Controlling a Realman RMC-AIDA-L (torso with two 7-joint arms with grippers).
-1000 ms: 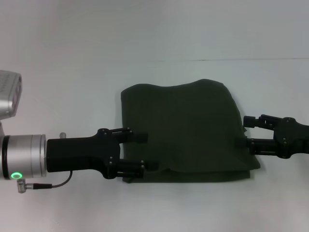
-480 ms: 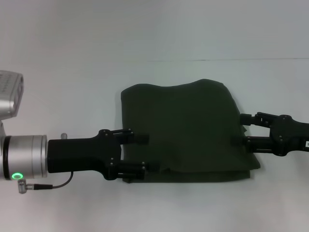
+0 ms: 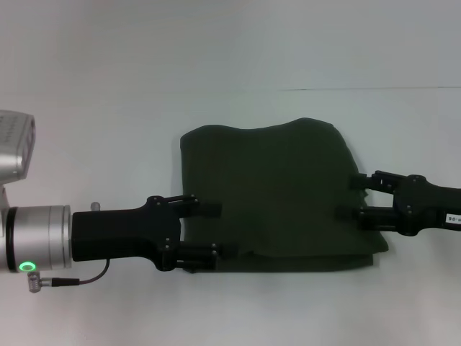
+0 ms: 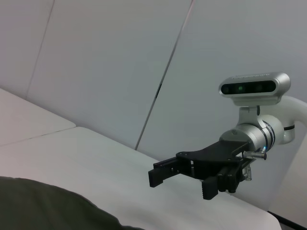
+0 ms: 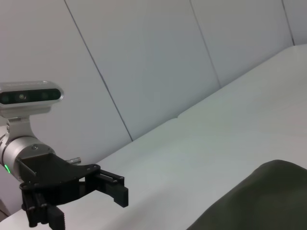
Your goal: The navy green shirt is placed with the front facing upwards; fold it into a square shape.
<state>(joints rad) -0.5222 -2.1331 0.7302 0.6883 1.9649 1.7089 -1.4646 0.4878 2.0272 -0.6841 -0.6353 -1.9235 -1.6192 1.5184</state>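
Both sets of jaws are standing open, and neither one is holding anything. The navy green shirt (image 3: 277,194) is lying flat in the middle of the white bench (image 3: 108,108), already folded into a thick, nearly square bundle. No sleeves are sticking out and no letters are showing on top. A lower layer is peeking out along the near edge, and the far edge is looking a bit wavy. So the folding seems almost done. Maybe only a little tidying or one last fold is left, but that is just a guess.

The left gripper (image 3: 209,229) is reaching in low from the left side. Its fingers are spread wide and pointing at the shirt's near left corner, with the tips over the edge of the cloth. Whether they are touching it is hard to tell. The right gripper (image 3: 354,198) is reaching in from the right side, also spread wide, with its tips over the shirt's right edge.

Each wrist view is showing the other arm's gripper hanging open across the bench, the left gripper (image 5: 76,199) and the right gripper (image 4: 180,179), with a corner of green cloth nearby.
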